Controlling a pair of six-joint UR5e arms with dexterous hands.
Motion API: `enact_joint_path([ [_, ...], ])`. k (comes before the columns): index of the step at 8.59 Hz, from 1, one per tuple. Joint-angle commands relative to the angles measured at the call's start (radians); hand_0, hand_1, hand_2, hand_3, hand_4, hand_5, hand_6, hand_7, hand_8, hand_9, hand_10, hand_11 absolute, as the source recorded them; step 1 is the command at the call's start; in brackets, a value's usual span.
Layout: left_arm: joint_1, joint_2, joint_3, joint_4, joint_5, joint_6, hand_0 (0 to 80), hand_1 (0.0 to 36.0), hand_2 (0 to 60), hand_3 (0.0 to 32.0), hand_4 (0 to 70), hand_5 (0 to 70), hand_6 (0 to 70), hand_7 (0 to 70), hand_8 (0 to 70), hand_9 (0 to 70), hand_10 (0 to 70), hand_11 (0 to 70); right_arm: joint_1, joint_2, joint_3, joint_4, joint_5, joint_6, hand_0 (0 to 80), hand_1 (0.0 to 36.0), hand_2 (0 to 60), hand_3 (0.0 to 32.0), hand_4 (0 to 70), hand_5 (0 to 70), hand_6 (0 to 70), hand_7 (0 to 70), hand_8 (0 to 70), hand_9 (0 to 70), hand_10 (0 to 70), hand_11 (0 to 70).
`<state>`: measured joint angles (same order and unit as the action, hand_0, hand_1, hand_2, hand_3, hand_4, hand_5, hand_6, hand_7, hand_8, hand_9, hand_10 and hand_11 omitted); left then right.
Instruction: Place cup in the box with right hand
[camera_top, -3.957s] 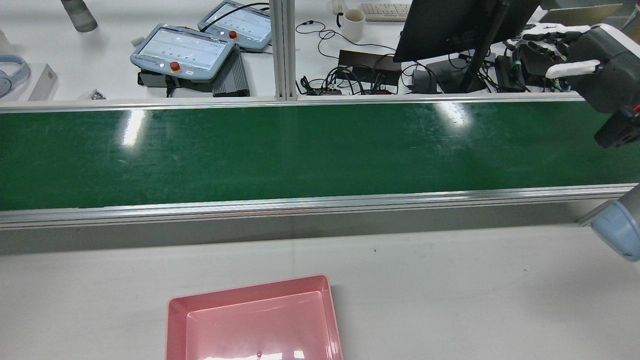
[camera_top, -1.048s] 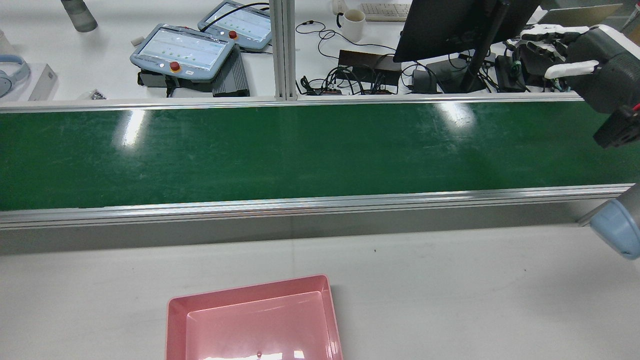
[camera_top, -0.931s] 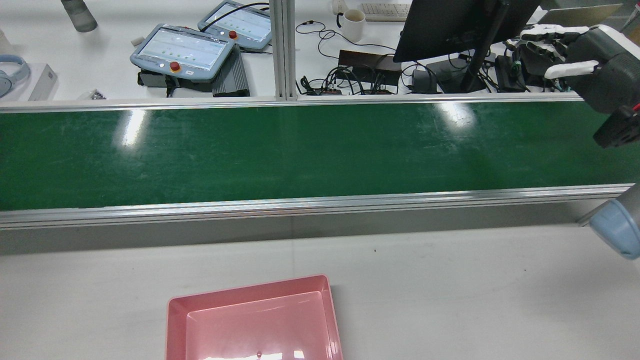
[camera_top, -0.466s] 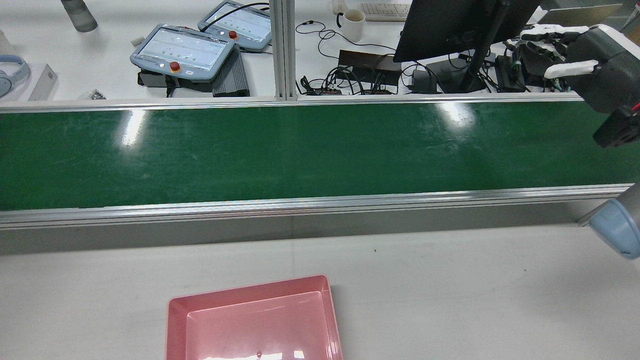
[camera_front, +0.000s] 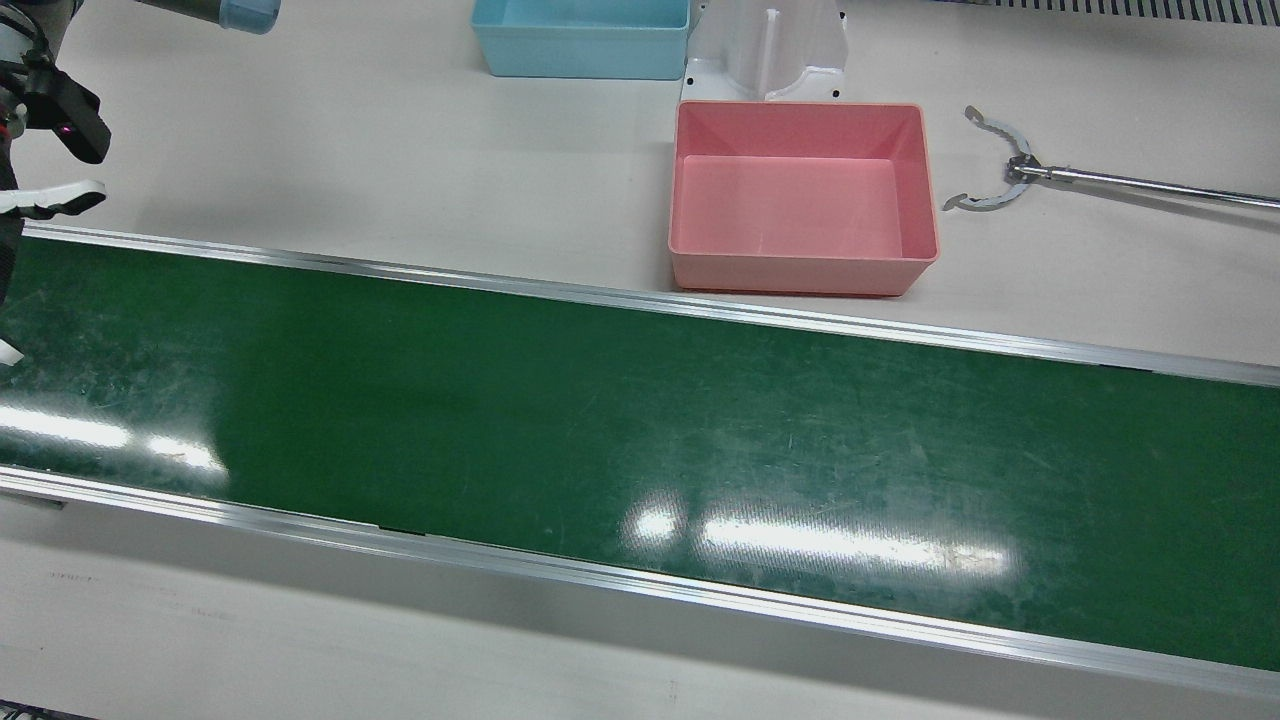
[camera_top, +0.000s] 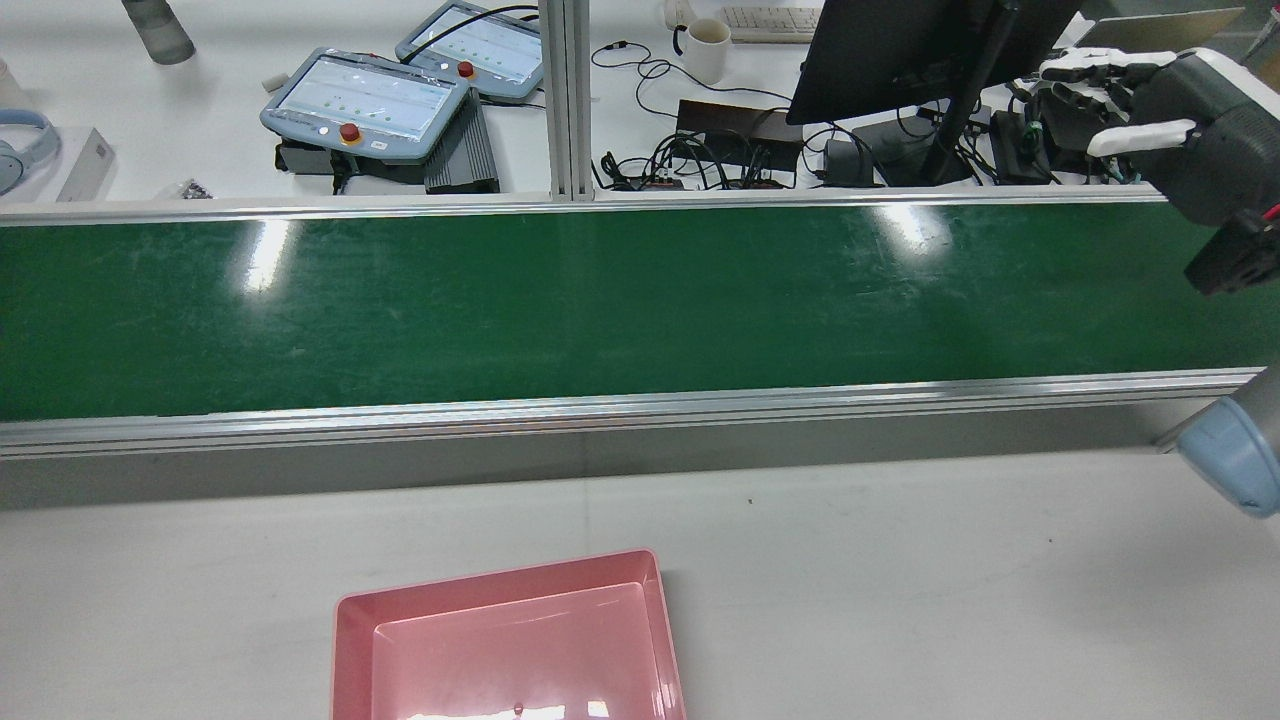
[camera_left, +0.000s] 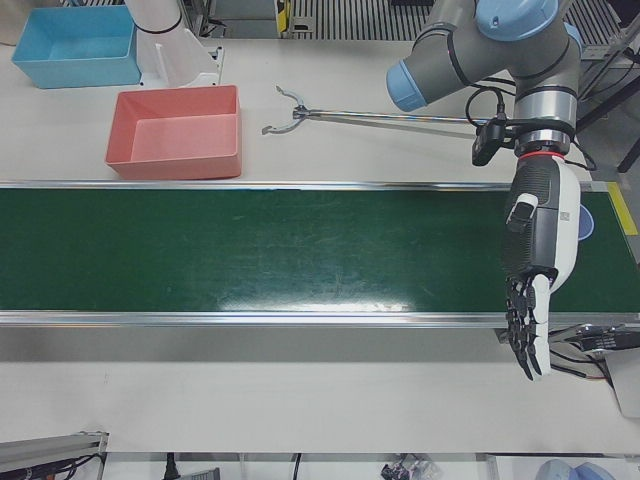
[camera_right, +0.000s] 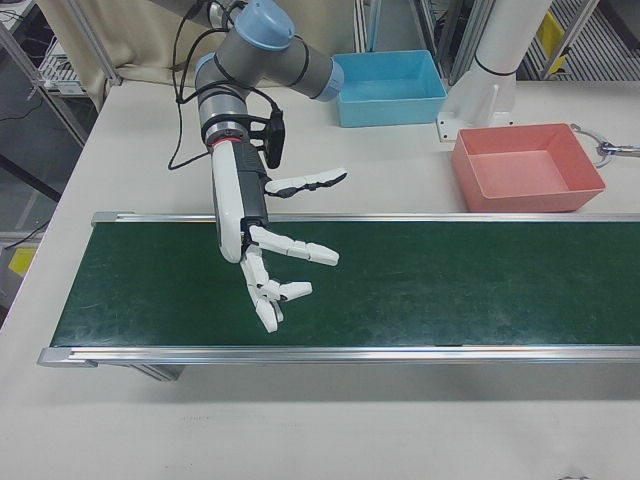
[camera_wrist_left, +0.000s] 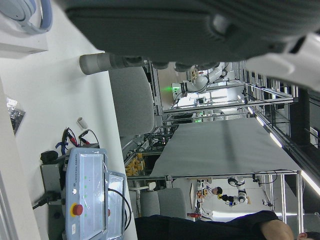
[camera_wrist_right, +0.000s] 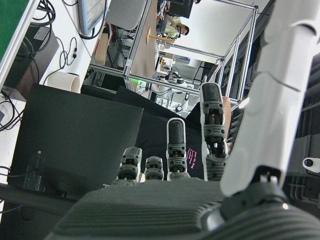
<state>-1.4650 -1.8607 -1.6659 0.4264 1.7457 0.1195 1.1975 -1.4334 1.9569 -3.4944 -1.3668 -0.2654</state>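
Note:
No cup stands on the stretch of green belt (camera_front: 640, 430) that shows in the front and rear views. The pink box (camera_front: 800, 190) sits empty on the white table beside the belt, also seen as pink box (camera_top: 510, 640) and pink box (camera_right: 525, 165). My right hand (camera_right: 270, 250) hovers open over the belt's end, fingers spread, holding nothing; it shows as right hand (camera_top: 1150, 130). My left hand (camera_left: 535, 270) hangs open over the other end, fingers stretched out nearly level. A blue round thing (camera_left: 585, 222) peeks out behind it; I cannot tell what it is.
A blue box (camera_front: 580, 40) and a white pedestal (camera_front: 765, 50) stand behind the pink box. A metal grabber tool (camera_front: 1010, 175) lies to its right. Beyond the belt are teach pendants (camera_top: 365, 100), a monitor (camera_top: 900, 50), cables and a white mug (camera_top: 705, 48).

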Motion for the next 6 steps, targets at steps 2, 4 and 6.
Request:
enact_joint_path([
  [2,0.000,0.000,0.000,0.000,0.000,0.000,0.0,0.0,0.0,0.0,0.0,0.0,0.0,0.0,0.0,0.0,0.0,0.0,-0.001,0.002,0.002,0.000,0.000,0.002,56.2,12.1,0.0,0.0,36.1,5.6,11.1,47.1,2.8,11.7,8.7,14.3],
  [4,-0.002,0.002,-0.005,-0.002,0.000,0.000,0.0,0.0,0.0,0.0,0.0,0.0,0.0,0.0,0.0,0.0,0.0,0.0,-0.001,0.004,0.001,0.000,0.000,0.000,56.4,12.3,0.0,0.0,35.5,5.6,10.9,46.7,2.7,11.5,8.4,13.8],
  [6,0.000,0.000,0.000,-0.002,0.000,-0.001,0.0,0.0,0.0,0.0,0.0,0.0,0.0,0.0,0.0,0.0,0.0,0.0,-0.001,0.002,-0.001,0.000,-0.002,0.000,56.5,12.2,0.0,0.0,35.7,5.6,11.0,46.8,2.8,11.7,8.4,13.9],
])
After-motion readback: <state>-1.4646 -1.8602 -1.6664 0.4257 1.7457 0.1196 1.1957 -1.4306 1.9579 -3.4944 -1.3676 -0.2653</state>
